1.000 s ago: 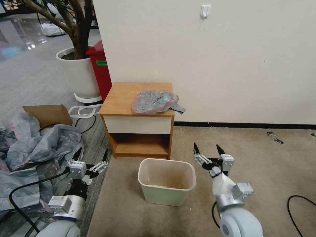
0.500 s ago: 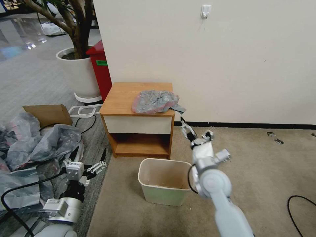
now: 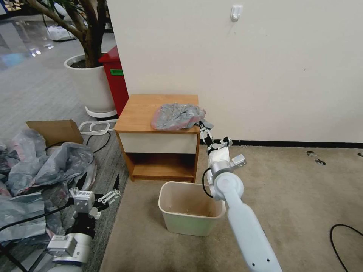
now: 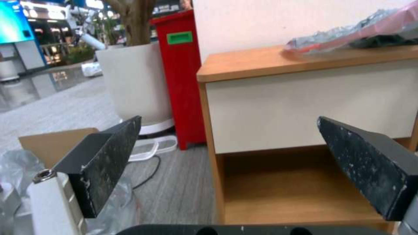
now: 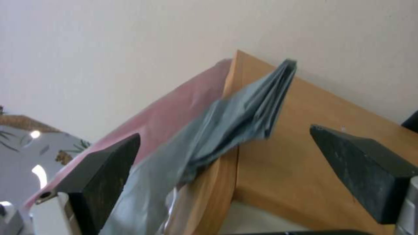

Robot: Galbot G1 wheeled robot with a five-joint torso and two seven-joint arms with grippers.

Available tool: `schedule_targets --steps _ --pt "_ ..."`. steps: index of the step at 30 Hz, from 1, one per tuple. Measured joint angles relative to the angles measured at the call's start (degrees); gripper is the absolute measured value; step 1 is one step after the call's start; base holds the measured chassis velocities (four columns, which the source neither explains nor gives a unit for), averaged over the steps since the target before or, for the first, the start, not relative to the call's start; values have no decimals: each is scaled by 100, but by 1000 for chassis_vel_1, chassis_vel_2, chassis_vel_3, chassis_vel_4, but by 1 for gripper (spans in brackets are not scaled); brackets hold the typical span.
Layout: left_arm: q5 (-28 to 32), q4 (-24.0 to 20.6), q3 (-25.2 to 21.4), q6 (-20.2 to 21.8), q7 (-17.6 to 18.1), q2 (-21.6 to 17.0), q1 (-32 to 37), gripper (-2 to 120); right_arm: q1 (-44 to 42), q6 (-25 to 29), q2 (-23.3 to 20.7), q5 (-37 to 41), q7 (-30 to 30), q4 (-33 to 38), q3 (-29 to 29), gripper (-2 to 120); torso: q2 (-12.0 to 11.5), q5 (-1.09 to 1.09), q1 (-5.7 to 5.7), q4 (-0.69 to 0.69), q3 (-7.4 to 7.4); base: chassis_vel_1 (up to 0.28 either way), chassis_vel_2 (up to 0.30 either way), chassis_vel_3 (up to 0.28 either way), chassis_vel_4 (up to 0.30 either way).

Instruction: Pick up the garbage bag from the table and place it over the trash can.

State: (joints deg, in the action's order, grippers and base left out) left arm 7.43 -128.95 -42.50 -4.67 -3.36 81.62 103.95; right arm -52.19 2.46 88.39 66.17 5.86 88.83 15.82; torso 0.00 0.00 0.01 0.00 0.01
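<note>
The right gripper (image 3: 213, 136), open, sits at the counter's (image 3: 143, 109) 4 o'clock corner beside the garbage bag (image 3: 177, 116); the left gripper (image 3: 99, 189) hangs open.

Head view: high, facing forward and down onto the table (image 3: 143, 109) at 12 o'clock. Left wrist view: about level with the table's top, facing its front. Right wrist view: close below its right corner, facing level. All share the garbage bag (image 3: 177, 116).
</note>
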Motion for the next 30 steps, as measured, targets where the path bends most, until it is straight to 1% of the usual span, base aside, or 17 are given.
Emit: schedule_targets --steps 5,10,15,17,26,28,29,30 --pt "-74 51 8 -35 102 72 41 100 252 52 41 13 -47 -365 72 96 0 0 0 0 0 0 0 0 0" --pt "-82 75 -9 -54 133 65 48 100 389 95 67 25 -101 -588 174 96 0 0 0 0 0 0 0 0 0" --pt "-85 90 -7 -55 141 56 42 100 451 98 103 38 -132 -697 209 95 0 0 0 0 0 0 0 0 0" --pt "-95 99 7 -55 144 62 38 100 459 97 144 47 -144 -728 210 92 0 0 0 0 0 0 0 0 0" --pt "-106 116 23 -60 152 74 27 100 452 93 239 48 -160 -715 219 89 0 0 -1 0 0 0 0 0 0" --pt "-108 116 28 -63 156 80 26 100 448 95 245 40 -165 -712 227 79 0 0 -1 0 -1 0 0 0 0" --pt "-110 118 31 -65 158 82 26 100 445 97 246 35 -168 -711 229 76 0 0 -1 0 0 0 0 0 0" --pt "-110 118 31 -65 158 82 26 100 445 97 246 35 -168 -711 229 76 0 0 -1 0 0 0 0 0 0"
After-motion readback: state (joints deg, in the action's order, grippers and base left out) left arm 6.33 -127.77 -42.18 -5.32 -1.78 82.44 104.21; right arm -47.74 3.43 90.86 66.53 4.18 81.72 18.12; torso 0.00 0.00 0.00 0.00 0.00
